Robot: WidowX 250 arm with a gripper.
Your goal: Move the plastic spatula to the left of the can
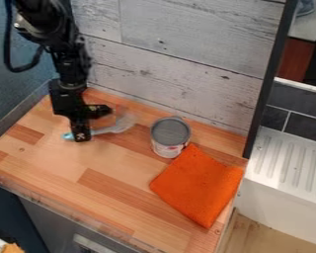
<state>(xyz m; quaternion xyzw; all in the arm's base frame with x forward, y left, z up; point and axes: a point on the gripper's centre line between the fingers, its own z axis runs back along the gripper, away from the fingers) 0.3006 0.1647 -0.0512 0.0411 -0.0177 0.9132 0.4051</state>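
I noted the plastic spatula (pixel 106 131) left of the can (pixel 169 138) in my view, apart from it, its pale, see-through head nearer the can, its light-blue handle end farther off. The can stood upright, grey-topped and pale-sided.

The tool (pixel 93 123) partly hides the spatula (pixel 108 130); the top edge crops the arm (pixel 45 22).

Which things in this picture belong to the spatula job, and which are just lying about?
Part of the job:
- spatula, the thing to move
- can, the landmark

Just there:
- orange cloth, beside the can
- ribbed white drainboard, at the right
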